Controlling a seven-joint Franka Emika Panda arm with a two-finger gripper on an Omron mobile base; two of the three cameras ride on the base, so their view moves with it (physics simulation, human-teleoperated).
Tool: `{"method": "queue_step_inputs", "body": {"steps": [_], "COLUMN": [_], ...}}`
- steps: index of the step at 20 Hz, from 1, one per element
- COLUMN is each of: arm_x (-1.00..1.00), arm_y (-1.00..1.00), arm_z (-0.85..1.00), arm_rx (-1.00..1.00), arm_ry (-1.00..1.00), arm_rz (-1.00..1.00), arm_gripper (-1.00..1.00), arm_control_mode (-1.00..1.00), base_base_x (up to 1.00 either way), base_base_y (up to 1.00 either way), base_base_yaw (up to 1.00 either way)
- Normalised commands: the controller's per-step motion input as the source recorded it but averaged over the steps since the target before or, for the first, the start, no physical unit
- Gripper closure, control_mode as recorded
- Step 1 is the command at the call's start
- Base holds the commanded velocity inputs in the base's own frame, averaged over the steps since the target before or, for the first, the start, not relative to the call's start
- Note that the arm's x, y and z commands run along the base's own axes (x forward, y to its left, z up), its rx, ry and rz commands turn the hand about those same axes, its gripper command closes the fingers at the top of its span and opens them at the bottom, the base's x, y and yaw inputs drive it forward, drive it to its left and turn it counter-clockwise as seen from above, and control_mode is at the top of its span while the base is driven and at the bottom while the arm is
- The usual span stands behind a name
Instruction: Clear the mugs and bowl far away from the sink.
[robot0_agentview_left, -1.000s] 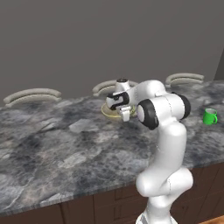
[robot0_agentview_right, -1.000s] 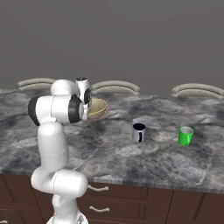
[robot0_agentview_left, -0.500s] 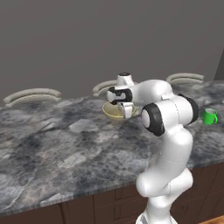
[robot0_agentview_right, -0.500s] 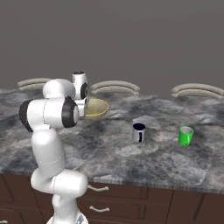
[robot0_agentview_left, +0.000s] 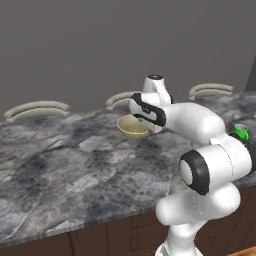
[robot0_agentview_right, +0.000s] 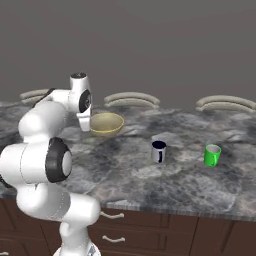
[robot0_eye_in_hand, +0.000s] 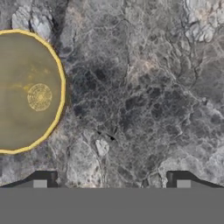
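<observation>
Tan bowl (robot0_eye_in_hand: 28, 92) on marble counter (robot0_eye_in_hand: 144, 96), beside spread, empty hand (robot0_eye_in_hand: 111, 181).

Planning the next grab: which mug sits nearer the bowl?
The white mug with the navy rim; it stands between the bowl and the green mug, which is farther right.

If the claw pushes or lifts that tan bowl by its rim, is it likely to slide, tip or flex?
The bowl looks rigid with a thin rim, so it probably will not flex. Wide and shallow, it seems hard to tip, but a rim grasp could tilt it. On the polished stone counter it would likely slide when pushed. The claw is open, beside it.
</observation>
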Motion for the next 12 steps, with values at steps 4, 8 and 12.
{"method": "queue_step_inputs", "body": {"steps": [4, 8, 12], "arm_x": [-1.00, -1.00, -1.00], "arm_y": [0.00, 0.00, 0.00], "arm_z": [0.52, 0.56, 0.60], "arm_rx": [0.02, 0.00, 0.00], "arm_ry": [-0.15, -0.22, -0.19], "arm_rz": [0.31, 0.40, 0.48], "arm_gripper": [-1.00, -1.00, -1.00], "arm_control_mode": [-1.00, -1.00, -1.00], "base_base_x": [0.00, 0.00, 0.00], "base_base_y": [0.00, 0.00, 0.00], "base_base_yaw": [0.00, 0.00, 0.00]}}
